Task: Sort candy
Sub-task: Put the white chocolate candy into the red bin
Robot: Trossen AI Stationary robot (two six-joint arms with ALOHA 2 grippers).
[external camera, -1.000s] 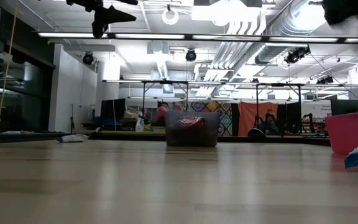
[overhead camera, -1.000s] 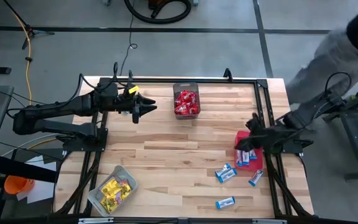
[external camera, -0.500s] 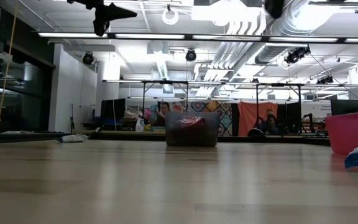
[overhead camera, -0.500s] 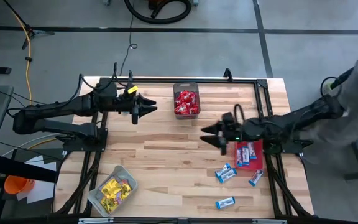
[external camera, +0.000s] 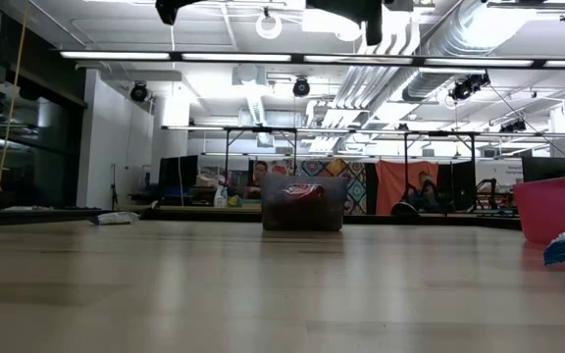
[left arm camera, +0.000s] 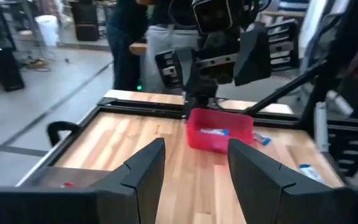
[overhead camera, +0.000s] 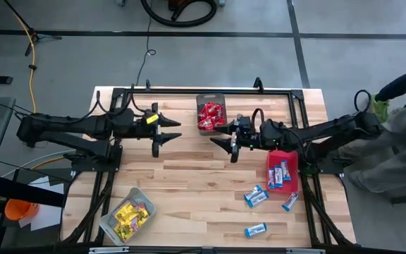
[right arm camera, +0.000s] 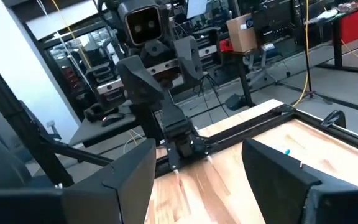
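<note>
Both grippers hang open and empty above the far middle of the table, facing each other. My left gripper [overhead camera: 165, 134] [left arm camera: 194, 177] is left of the dark mesh bin [overhead camera: 211, 113] [external camera: 302, 203], which holds red candy. My right gripper [overhead camera: 223, 141] [right arm camera: 201, 180] is just near and right of that bin. Yellow candy fills the clear grey bin [overhead camera: 127, 215] at the near left corner. Blue-and-white candy lies in the red bin [overhead camera: 282, 171] [left arm camera: 219, 130]. Four more blue-and-white packets [overhead camera: 256, 196] lie flat on the wood near it.
A person [overhead camera: 400, 134] stands at the table's right edge, beside the right arm's base. A black frame rail [overhead camera: 203, 90] runs along the far and side edges. Bare wood [overhead camera: 189, 176] stretches across the middle between the bins.
My right gripper has swung from above the red bin at the table's right side toward the left and the far edge, ending beside the mesh bin. My left gripper has risen and shifted slightly toward the near edge. The person at the right has moved about.
</note>
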